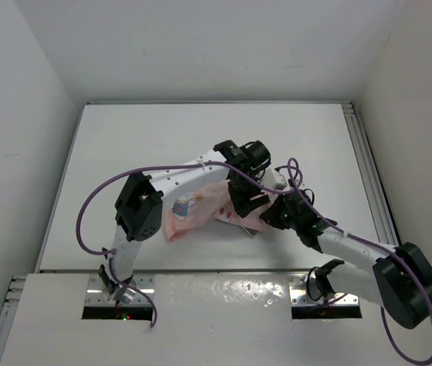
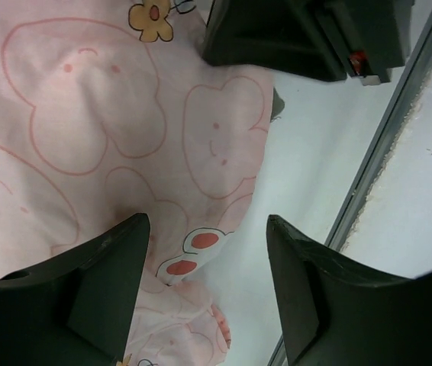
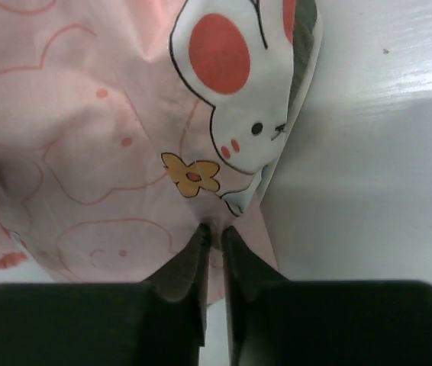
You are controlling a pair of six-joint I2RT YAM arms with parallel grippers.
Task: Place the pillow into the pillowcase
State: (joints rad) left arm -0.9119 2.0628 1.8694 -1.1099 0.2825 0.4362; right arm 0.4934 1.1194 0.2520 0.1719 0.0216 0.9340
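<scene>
The pale pink pillowcase (image 1: pixel 197 210) with white rabbits lies crumpled on the white table, between the two arms. My right gripper (image 1: pixel 267 219) is at its right edge. In the right wrist view the fingers (image 3: pixel 201 252) are pinched together on a fold of the pillowcase (image 3: pixel 86 137) just below a yellow flower print, so my right gripper (image 3: pixel 215 229) is shut on the cloth. My left gripper (image 1: pixel 240 200) hangs over the same end. It (image 2: pixel 207 221) stands open above the pillowcase (image 2: pixel 86 114), with only the cloth's edge and bare table between its jaws. The pillow is hidden.
A metal rail (image 1: pixel 369 175) runs along the table's right side and another, along its front edge, shows in the left wrist view. The right arm's black body (image 2: pixel 292 30) sits close beside the left gripper. White walls enclose the table.
</scene>
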